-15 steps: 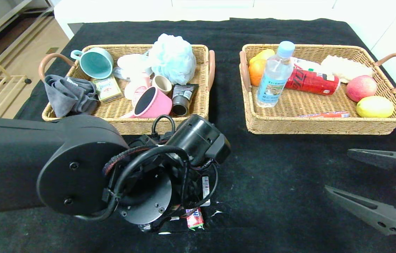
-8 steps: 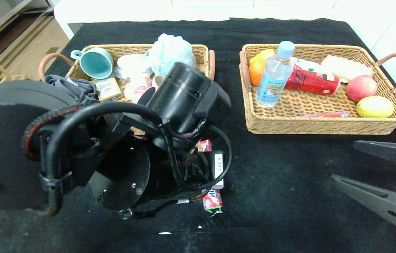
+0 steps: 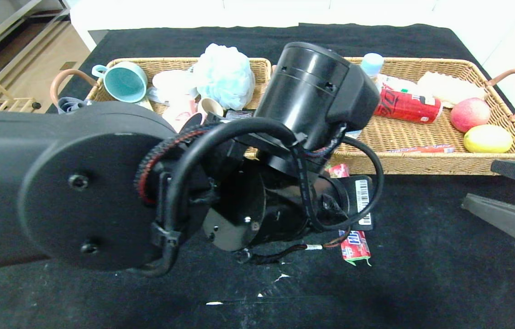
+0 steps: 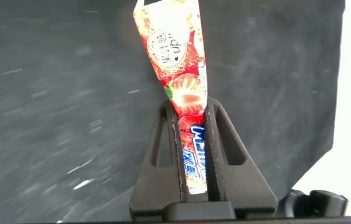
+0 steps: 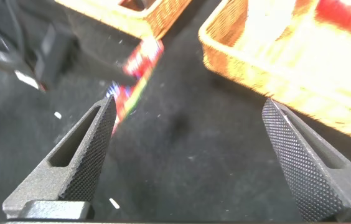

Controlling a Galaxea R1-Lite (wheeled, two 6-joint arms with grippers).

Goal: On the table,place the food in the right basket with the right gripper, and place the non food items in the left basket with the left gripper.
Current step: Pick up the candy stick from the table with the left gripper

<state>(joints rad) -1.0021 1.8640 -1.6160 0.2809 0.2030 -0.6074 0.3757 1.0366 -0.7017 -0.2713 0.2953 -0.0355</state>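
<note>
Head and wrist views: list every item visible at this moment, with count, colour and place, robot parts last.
table: 1, black cloth, under everything
left basket: 1, tan wicker, far left
right basket: 1, tan wicker, far right
teal mug: 1, left basket
bath pouf: 1, pale blue, left basket
red can: 1, right basket
apple: 1, red, right basket
lemon: 1, yellow, right basket
Hi-Chew candy stick: 1, red, in left gripper
left gripper: shut on the candy, near right basket
right gripper: open, idle at right
</note>
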